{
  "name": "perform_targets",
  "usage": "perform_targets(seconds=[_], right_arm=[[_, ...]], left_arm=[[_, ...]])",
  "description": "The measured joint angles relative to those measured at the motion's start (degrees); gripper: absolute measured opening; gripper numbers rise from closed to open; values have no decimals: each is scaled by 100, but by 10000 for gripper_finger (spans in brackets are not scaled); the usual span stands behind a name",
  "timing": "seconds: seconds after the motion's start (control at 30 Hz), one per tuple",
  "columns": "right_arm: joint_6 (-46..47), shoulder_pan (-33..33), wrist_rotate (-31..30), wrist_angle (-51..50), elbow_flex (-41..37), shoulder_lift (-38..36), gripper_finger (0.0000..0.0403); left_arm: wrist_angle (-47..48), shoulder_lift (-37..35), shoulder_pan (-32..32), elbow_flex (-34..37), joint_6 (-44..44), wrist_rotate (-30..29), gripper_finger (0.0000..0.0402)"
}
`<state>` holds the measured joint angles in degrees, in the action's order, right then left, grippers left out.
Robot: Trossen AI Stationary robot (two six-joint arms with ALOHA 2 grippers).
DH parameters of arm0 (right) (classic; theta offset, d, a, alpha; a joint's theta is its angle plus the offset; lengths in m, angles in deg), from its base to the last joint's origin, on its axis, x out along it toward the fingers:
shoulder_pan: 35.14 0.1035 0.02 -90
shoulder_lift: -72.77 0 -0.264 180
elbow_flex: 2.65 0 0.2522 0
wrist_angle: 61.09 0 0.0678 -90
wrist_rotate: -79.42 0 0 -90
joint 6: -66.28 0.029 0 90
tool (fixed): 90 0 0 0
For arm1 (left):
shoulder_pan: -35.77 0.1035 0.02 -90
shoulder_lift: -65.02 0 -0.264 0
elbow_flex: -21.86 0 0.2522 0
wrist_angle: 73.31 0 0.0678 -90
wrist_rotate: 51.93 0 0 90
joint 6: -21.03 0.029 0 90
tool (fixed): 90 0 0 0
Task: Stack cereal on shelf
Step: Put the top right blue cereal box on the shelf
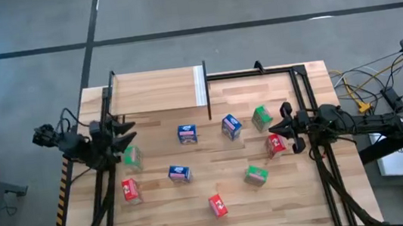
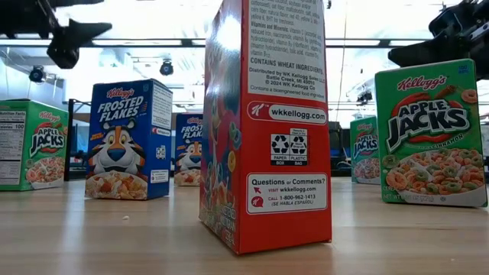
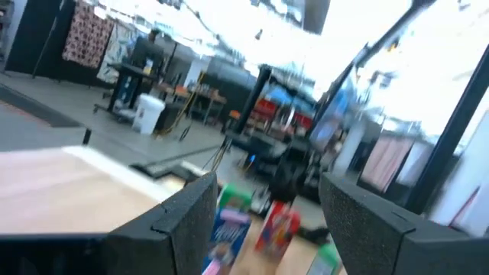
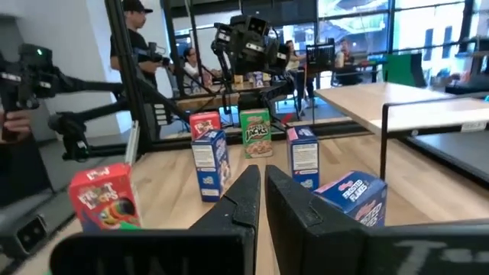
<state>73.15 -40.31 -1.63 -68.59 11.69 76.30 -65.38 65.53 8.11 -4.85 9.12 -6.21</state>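
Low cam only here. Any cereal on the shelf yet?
Observer: No. The shelf holds none; all the cereal is scattered on the tabletop.
Operator: Left gripper?
Observer: The left gripper is open and empty, close to a green box on the left side of the table.
Operator: Right one?
Observer: The right gripper is shut on nothing, near a red box on the right side.
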Motion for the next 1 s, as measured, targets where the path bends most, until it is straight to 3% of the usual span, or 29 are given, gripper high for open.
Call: perform_targets(seconds=[0.1, 0.23, 0.37, 0.63, 0.8, 1.0], right_arm=[[-128, -2, -59, 14, 0, 0, 13], [25, 0, -719, 67, 0, 0, 13], [463, -2, -1305, 335, 0, 0, 13], [518, 0, -1423, 1889, 3, 278, 13], [521, 0, -1703, 1919, 313, 827, 13], [282, -4, -2134, 1930, 1091, 2028, 13]], left_arm=[[-446, 0, 0, 0, 514, -6, 215], [-978, 0, 0, 0, 1186, -13, 215], [-1270, 0, 0, 0, 1014, -17, 215], [-1436, 0, 0, -2, 859, -24, 215], [-1432, 13, 0, -2, 930, -25, 215], [-1507, 13, 0, -2, 2001, -37, 215]])
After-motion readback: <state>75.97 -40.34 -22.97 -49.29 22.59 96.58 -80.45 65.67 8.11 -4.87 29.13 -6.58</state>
